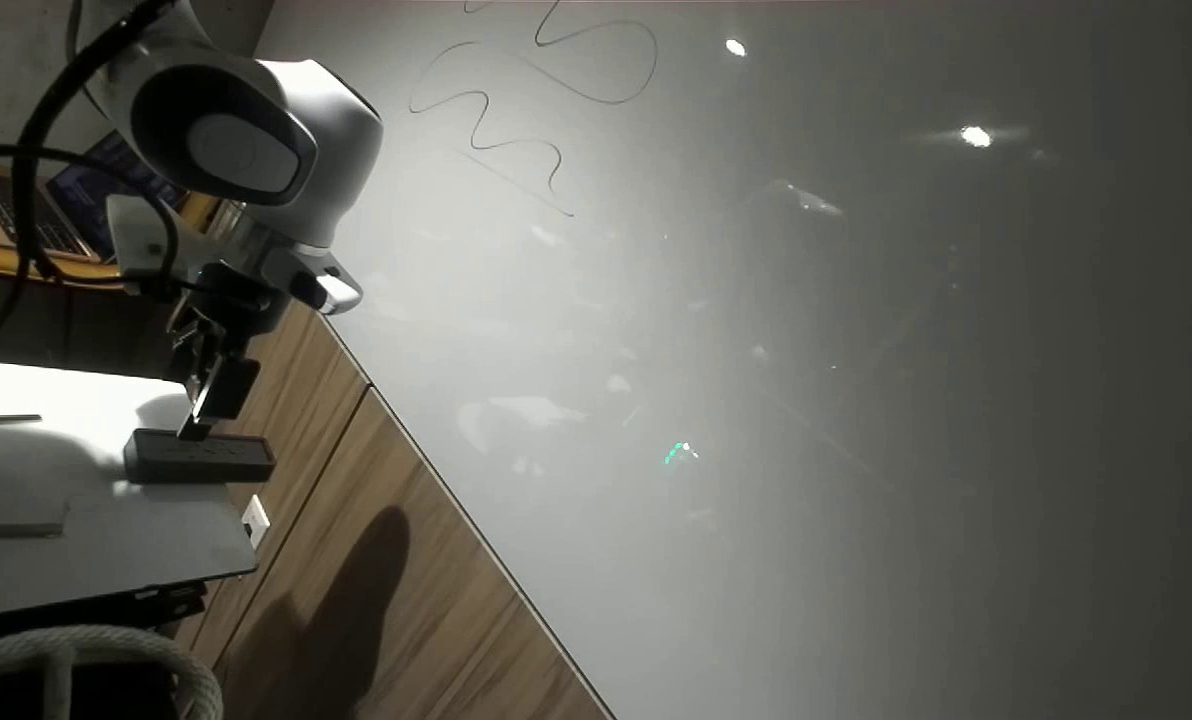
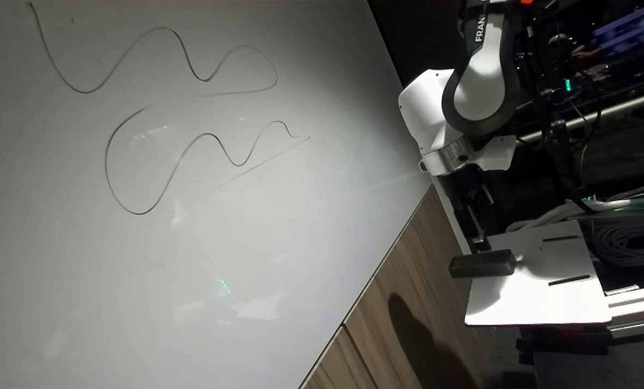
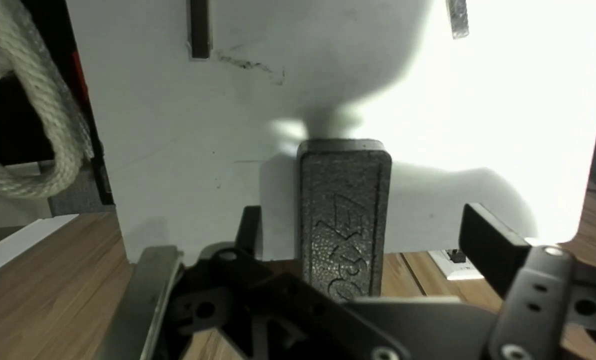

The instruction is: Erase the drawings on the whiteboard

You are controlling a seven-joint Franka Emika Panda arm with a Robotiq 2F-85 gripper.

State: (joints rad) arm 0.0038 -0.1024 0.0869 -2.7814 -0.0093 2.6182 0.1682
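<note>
The whiteboard (image 1: 856,520) fills most of both exterior views. Its drawings (image 2: 86,92) are thin dark wavy lines with loops and a faint straight stroke, in the upper part of the board. A dark grey block eraser (image 3: 345,200), with letters pressed into its face, lies on a small white platform (image 3: 178,140) and juts past its edge. My gripper (image 3: 360,217) is open over the eraser, one finger on each side. Gaps show between the eraser and the fingers (image 3: 490,245) in the wrist view. The eraser's near end is hidden behind the gripper.
Wood-grain panels (image 1: 436,580) run below the board's slanting lower edge. A white wall outlet (image 1: 256,520) sits beside the platform. Thick rope (image 3: 53,125) hangs at the platform's side. An open laptop (image 1: 26,205) stands behind the arm, and loose black cables loop around it.
</note>
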